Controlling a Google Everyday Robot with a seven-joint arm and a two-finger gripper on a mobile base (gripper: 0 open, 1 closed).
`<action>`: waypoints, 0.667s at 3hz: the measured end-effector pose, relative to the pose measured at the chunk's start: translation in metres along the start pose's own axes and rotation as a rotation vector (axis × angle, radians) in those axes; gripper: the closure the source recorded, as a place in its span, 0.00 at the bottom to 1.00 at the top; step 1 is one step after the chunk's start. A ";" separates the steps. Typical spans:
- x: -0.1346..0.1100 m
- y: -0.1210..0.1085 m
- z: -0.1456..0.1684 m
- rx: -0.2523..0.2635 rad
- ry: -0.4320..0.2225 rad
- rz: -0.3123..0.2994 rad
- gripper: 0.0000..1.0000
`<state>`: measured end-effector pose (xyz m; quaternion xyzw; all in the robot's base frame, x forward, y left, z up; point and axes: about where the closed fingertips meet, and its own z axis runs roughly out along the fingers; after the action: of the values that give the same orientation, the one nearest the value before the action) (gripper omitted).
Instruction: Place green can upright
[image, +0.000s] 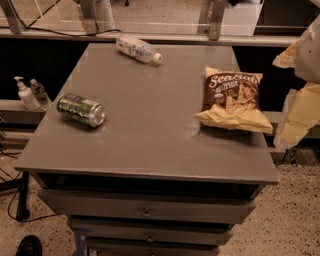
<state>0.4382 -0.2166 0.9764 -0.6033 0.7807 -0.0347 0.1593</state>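
The green can lies on its side near the left edge of the grey table, with its silver end pointing to the right and front. My gripper shows as pale cream parts at the right edge of the view, beyond the table's right side and far from the can. It holds nothing that I can see.
A clear plastic bottle with a white cap lies at the table's back edge. A brown and yellow chip bag lies on the right side. A pump bottle stands on a low shelf at the left. Drawers run below the tabletop.
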 end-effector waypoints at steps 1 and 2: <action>0.000 0.000 0.000 0.000 0.000 0.000 0.00; -0.029 -0.006 0.010 0.008 -0.073 -0.025 0.00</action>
<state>0.4534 -0.1889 0.9747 -0.6131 0.7667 -0.0177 0.1897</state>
